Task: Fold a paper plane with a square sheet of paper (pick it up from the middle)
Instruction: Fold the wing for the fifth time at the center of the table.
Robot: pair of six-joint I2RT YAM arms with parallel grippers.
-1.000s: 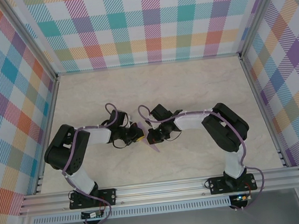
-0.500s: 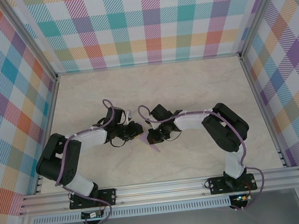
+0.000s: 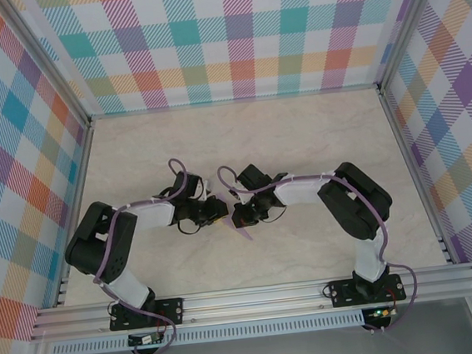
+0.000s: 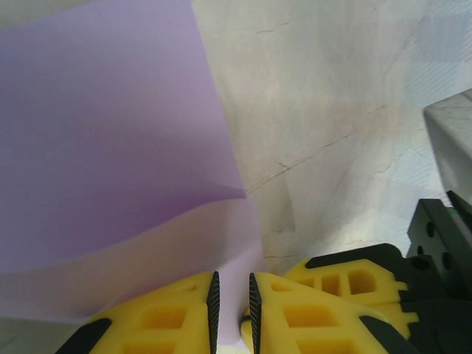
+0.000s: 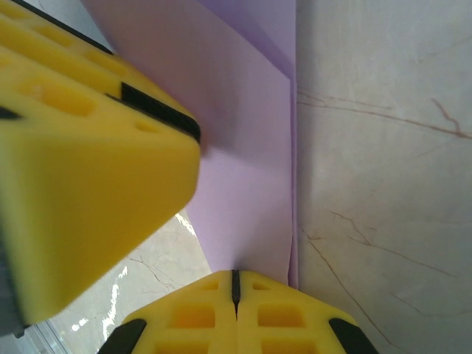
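left claw [image 4: 231, 310] has eased apart; right claw [image 5: 236, 295] clamps the paper [image 5: 243, 199].

Plain lavender-purple across the sheet of paper [image 4: 110, 133], paler in the overlapping layer just ahead of the left gripper [image 4: 231, 284]. Bright yellow on that gripper's fingers [image 4: 169, 317], with black ribbed pads [image 4: 214, 295] on the inner faces. Same yellow with black trim on the right gripper [image 5: 236, 276]. Cream marble with thin brown veins over the tabletop [image 4: 332, 110] beside both tools. Black joints and white links along the arms [image 3: 304, 189]. Pastel plaid of teal, purple, orange, pink and green on white over the enclosure walls [image 3: 239, 34]. Silver-grey on the frame rails [image 3: 256, 296].
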